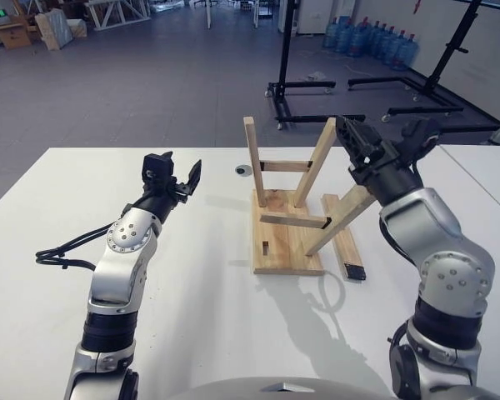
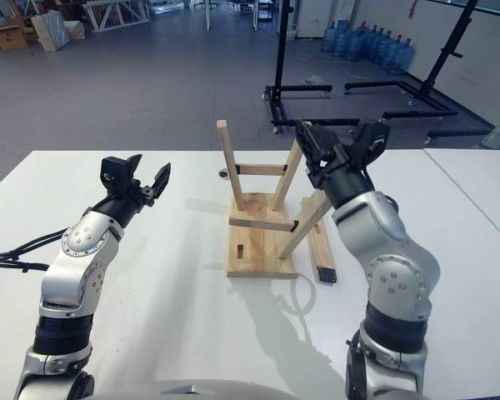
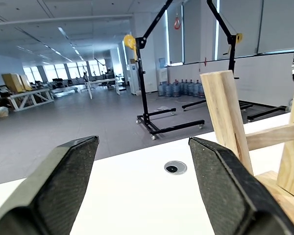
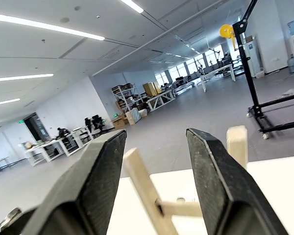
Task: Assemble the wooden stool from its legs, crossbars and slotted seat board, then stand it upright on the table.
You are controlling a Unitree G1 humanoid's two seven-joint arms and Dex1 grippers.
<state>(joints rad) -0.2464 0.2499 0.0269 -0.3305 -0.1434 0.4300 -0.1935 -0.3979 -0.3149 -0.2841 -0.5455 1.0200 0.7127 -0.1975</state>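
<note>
The slotted seat board [image 1: 285,247] lies flat at the table's middle. Two legs [image 1: 252,158] [image 1: 317,160] stand up from its far end, joined by a crossbar [image 1: 286,166]. A second leg pair leans tilted over the board: one slanted leg [image 1: 337,223] and its crossbar [image 1: 292,220], with the upper end hidden behind my right wrist. A loose wooden piece [image 1: 347,242] lies right of the board. My right gripper [image 1: 387,137] hangs open above the leaning leg, next to the far-right upright leg, holding nothing. My left gripper [image 1: 177,177] is open, left of the board and apart from it.
A round hole [image 1: 244,170] sits in the tabletop near the far edge. A black cable [image 1: 58,252] trails beside my left arm. Black wheeled frames [image 1: 317,87] and blue water bottles [image 1: 375,37] stand on the floor beyond. Another table [image 1: 483,171] adjoins on the right.
</note>
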